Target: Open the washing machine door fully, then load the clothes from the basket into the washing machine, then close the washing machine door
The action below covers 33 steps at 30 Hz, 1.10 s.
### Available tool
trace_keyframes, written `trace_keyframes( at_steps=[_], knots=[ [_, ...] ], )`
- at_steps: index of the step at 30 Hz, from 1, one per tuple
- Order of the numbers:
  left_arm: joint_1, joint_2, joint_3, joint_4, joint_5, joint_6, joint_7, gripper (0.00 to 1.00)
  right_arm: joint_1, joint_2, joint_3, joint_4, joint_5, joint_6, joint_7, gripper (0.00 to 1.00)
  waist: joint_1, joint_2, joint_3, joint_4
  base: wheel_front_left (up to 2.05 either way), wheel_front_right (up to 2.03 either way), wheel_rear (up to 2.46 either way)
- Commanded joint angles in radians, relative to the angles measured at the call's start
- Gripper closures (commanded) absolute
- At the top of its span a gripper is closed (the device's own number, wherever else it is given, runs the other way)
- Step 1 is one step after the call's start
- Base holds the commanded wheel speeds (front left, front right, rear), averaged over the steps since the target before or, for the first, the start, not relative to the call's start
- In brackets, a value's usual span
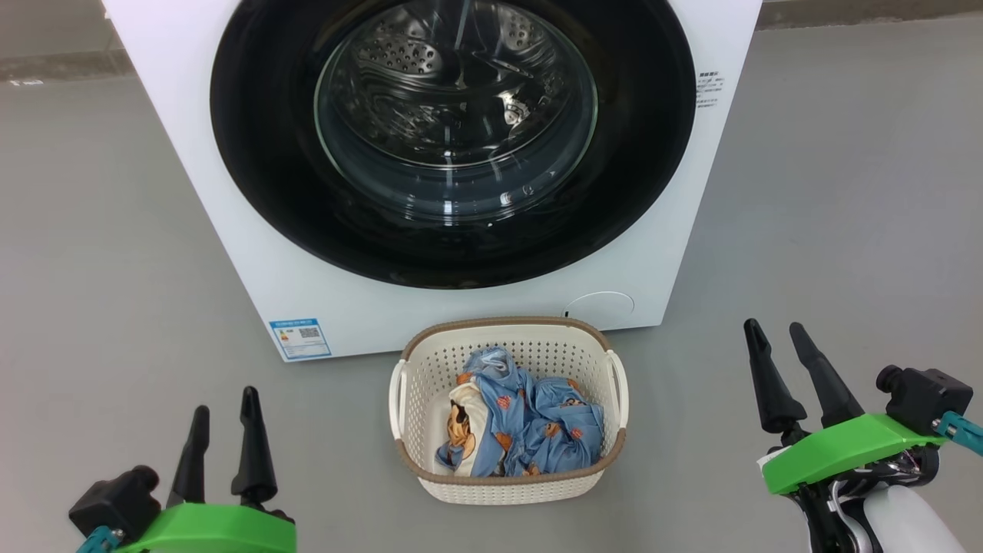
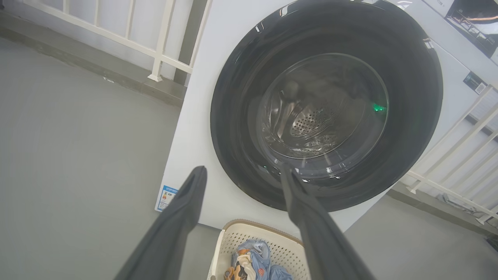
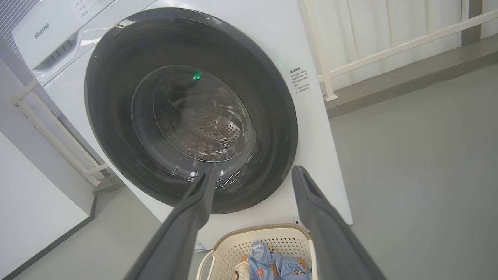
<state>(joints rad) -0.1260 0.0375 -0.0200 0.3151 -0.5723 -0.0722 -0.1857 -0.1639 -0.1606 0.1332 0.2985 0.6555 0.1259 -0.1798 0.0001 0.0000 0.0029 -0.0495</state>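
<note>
The white washing machine (image 1: 261, 253) stands ahead with its round black-rimmed door (image 1: 261, 177) flush against the front, the steel drum showing through the glass. On the floor before it sits the cream basket (image 1: 584, 349), holding light blue printed clothes (image 1: 537, 426) and a cream piece. My left gripper (image 1: 225, 402) hangs open at the lower left of the head view, well left of the basket. At the lower right my right gripper (image 1: 776, 332) is open too. Both wrist views look at the door (image 2: 241, 77) (image 3: 113, 97) over the basket (image 2: 249, 237) (image 3: 241, 243).
Grey floor (image 1: 115, 269) lies open on both sides of the machine. White railings (image 2: 155, 50) (image 3: 389, 46) run along a low ledge behind it. A blue label sticker (image 1: 301, 338) marks the lower left of the front panel.
</note>
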Motion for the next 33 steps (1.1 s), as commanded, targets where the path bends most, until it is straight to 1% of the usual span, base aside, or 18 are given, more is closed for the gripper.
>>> trace_keyframes(
  at_steps=[1, 11, 22, 33],
  knots=[
    [-0.051, 0.012, 0.021, -0.016, 0.04, 0.007, -0.016, 0.0, -0.054, -0.018, 0.026, -0.023, -0.039, 0.004, -0.022, 0.0, 0.0, 0.0, 0.0, -0.001, 0.0, 0.0, 0.0],
    [-0.061, 0.013, 0.021, -0.016, 0.164, 0.021, -0.042, 0.0, -0.064, -0.03, 0.045, -0.024, -0.131, 0.004, -0.048, 0.0, 0.0, 0.0, 0.001, -0.006, 0.0, 0.0, 0.0],
    [-0.074, 0.014, 0.018, -0.002, 0.293, 0.024, -0.075, 0.0, -0.074, -0.042, 0.066, -0.019, -0.243, 0.005, -0.081, 0.0, 0.0, 0.0, -0.001, -0.011, 0.0, 0.0, 0.0],
    [-0.078, 0.014, 0.022, 0.008, 0.296, 0.021, -0.076, 0.0, -0.071, -0.04, 0.056, -0.013, -0.248, 0.005, -0.082, 0.0, 0.0, 0.0, -0.001, -0.01, 0.0, 0.0, 0.0]
  ],
)
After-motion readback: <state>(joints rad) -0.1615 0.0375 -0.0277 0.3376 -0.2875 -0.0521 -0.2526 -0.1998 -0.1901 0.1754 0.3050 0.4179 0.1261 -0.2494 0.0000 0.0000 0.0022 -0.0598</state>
